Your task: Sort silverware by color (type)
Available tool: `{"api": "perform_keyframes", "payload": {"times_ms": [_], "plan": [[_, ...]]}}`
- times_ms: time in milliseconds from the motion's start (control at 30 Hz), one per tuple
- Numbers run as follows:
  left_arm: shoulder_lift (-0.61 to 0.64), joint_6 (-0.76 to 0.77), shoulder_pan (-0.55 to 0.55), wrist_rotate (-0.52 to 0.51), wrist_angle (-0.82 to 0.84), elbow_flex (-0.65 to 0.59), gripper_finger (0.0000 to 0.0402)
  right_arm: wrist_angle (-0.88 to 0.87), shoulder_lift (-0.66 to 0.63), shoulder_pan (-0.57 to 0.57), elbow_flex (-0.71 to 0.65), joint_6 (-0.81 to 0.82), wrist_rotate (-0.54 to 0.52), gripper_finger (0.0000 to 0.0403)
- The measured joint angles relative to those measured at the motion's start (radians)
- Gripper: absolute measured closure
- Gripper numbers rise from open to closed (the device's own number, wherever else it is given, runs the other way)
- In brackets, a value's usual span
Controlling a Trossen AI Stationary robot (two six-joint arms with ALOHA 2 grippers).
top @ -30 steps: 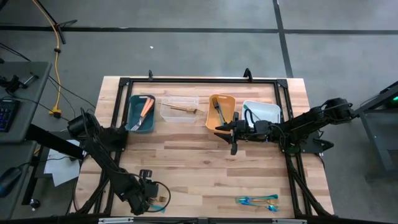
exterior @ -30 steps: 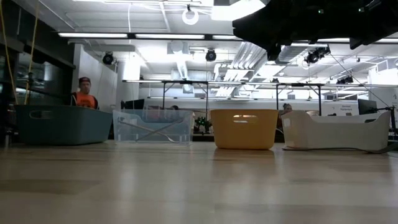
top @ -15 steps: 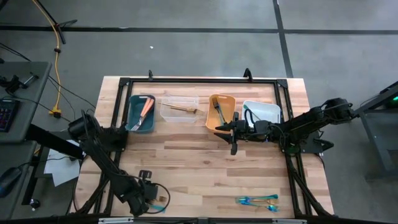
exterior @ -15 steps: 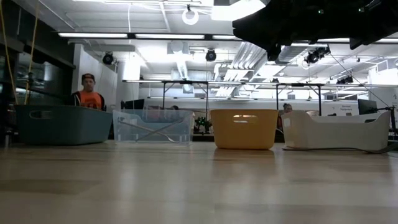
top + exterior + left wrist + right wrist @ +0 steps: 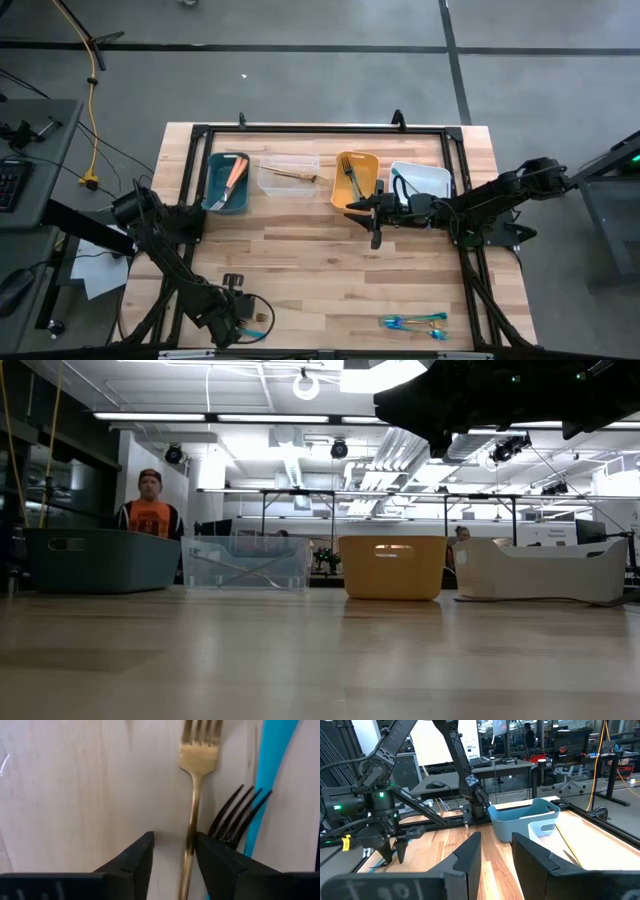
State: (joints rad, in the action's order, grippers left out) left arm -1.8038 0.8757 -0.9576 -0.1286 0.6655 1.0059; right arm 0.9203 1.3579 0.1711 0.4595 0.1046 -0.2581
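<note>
Glossy gold metal fork (image 5: pixel 196 795) on pale wood table (image 5: pixel 75 795).

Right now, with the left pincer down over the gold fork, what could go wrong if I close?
1. The gold fork lies against one finger, not centred in the left pincer, so closing may push it aside instead of gripping it.
2. The black fork and a teal handle lie right beside it; the finger could snag or drag them, and a wrong colour might come along.

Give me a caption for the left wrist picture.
Left gripper closing around a gold fork beside a dark fork.
</note>
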Motion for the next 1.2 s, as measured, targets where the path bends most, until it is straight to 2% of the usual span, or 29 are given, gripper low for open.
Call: {"api": "perform_keyframes", "payload": {"times_ms": [267, 567, 700, 867, 1033, 1200], "plan": [[-0.001, 0.005, 0.036, 0.005, 0.042, 0.000, 0.0387, 0.000, 0.000, 0.000, 0.000, 0.000, 0.000, 0.0299], [0.027, -0.066, 0.089, -0.007, 0.061, -0.005, 0.0396, 0.000, 0.000, 0.000, 0.000, 0.000, 0.000, 0.0299], [0.102, -0.085, 0.127, -0.093, 0.100, -0.012, 0.0396, 0.000, 0.000, 0.000, 0.000, 0.000, 0.000, 0.0299], [0.234, -0.190, 0.183, -0.270, 0.109, -0.010, 0.0398, 0.003, 0.000, 0.000, 0.000, 0.000, 0.000, 0.0299], [0.365, -0.371, 0.286, -0.429, -0.012, -0.044, 0.0398, 0.004, 0.000, 0.000, 0.000, 0.000, 0.000, 0.0299], [0.467, -0.619, 0.414, -0.429, -0.429, -0.199, 0.0398, 0.004, 0.000, 0.000, 0.000, 0.000, 0.000, 0.0299]]}}
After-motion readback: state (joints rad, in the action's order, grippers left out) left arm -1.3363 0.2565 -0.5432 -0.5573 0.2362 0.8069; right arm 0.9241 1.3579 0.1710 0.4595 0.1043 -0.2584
